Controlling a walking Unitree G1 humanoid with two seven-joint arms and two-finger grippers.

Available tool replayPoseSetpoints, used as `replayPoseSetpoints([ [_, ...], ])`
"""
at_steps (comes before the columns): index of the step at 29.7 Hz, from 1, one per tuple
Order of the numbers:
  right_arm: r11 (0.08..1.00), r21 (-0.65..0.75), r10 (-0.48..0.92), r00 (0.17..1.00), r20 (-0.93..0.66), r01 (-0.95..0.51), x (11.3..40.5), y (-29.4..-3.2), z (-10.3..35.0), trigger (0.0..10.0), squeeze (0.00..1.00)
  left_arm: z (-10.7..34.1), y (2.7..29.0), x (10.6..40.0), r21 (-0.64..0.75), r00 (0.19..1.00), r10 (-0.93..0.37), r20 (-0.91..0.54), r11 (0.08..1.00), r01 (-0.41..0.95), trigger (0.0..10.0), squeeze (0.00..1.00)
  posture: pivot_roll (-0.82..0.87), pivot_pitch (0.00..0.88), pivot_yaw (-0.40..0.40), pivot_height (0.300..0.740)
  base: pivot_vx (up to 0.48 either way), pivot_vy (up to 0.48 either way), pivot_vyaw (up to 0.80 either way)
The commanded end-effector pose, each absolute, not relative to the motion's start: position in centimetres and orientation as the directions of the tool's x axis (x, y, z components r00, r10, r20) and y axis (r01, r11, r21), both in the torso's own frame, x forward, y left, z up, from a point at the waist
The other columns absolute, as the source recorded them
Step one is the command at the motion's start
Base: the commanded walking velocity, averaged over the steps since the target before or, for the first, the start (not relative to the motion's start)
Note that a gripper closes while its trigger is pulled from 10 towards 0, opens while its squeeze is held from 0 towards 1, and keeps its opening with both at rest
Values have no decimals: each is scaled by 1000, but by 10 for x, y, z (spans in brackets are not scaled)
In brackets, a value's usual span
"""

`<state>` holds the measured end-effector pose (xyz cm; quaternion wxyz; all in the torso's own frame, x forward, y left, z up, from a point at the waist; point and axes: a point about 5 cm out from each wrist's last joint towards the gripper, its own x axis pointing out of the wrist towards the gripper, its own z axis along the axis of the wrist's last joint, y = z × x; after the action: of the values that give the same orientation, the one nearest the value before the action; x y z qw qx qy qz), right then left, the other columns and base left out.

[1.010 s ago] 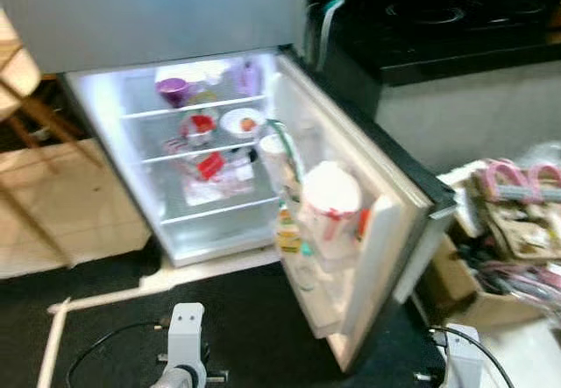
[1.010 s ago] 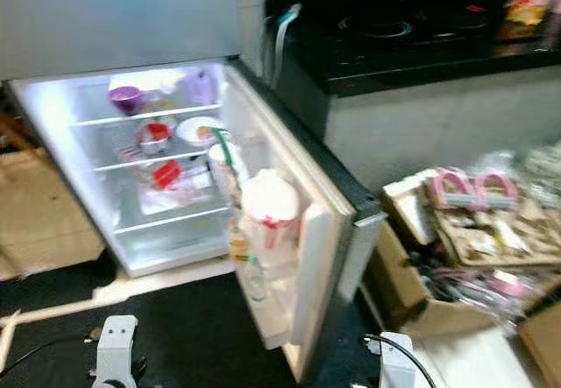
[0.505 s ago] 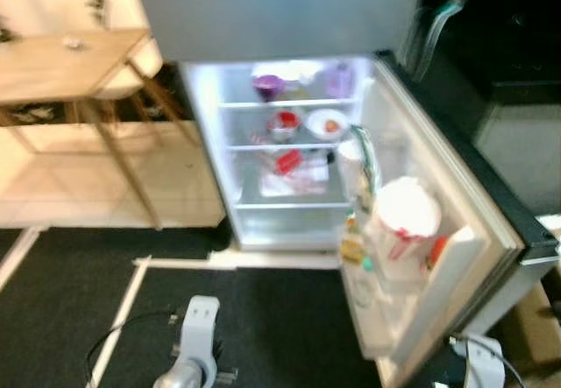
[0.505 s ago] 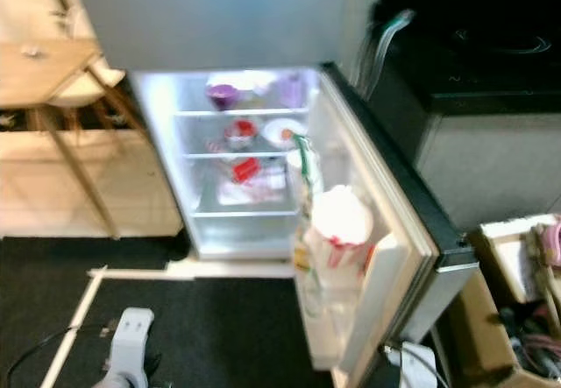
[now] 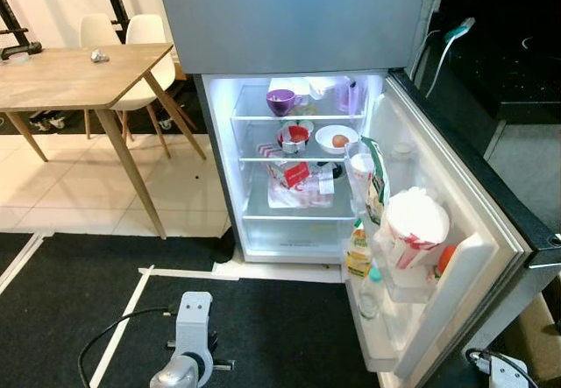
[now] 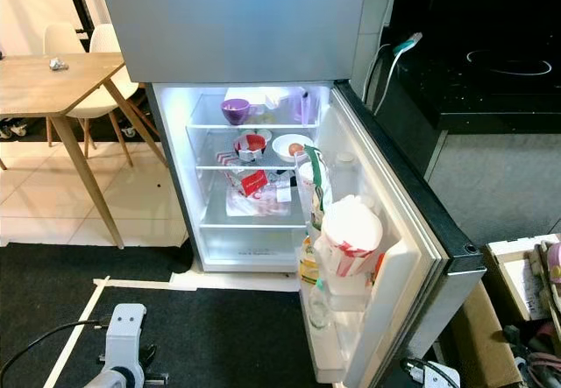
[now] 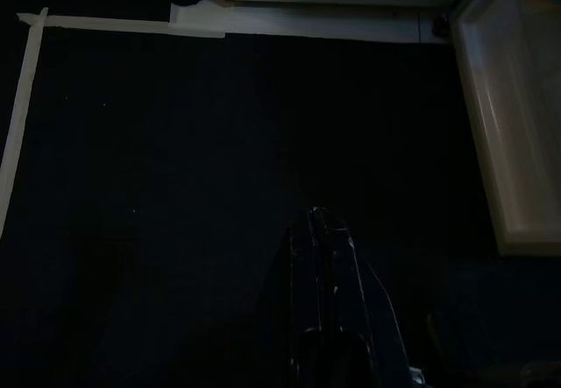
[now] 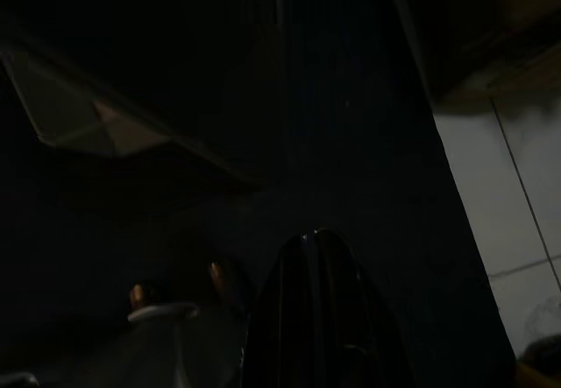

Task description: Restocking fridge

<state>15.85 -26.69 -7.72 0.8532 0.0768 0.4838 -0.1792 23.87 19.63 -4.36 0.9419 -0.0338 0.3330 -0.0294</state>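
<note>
Floor: black mat [image 5: 280, 318] edged with white tape [image 5: 114, 335]; pale tiles [image 5: 79, 186] beyond.
Furniture: wooden table [image 5: 79, 77] with white chairs [image 5: 131, 33] behind it.
Counter: dark cooktop [image 6: 491, 68] over a grey front.
Light: bright, even; white wall [image 5: 53, 7] behind the chairs.

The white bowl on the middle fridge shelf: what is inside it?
The white bowl holds one small round orange-brown thing, perhaps an egg. The rim hides the bowl's bottom.
</note>
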Motion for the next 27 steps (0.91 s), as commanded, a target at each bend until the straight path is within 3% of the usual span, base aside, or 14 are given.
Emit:
replayPoseSetpoints([
  [1,927,-42,-230,476,-849,372,162,-268,-75,10000,0,-45,196,237,-92,775,-69,-628,996,15,10000,0,-98,14,37,740,0,-334,0],
  [15,941,-52,-219,485,-847,334,166,-267,-74,10000,0,-47,192,234,-95,776,-86,-625,995,34,10000,0,-89,17,21,740,0,-392,0],
  [27,942,-65,-221,462,-859,330,162,-270,-75,10000,0,-57,205,215,-33,758,-22,-652,999,2,10000,0,-88,22,21,740,0,0,0],
])
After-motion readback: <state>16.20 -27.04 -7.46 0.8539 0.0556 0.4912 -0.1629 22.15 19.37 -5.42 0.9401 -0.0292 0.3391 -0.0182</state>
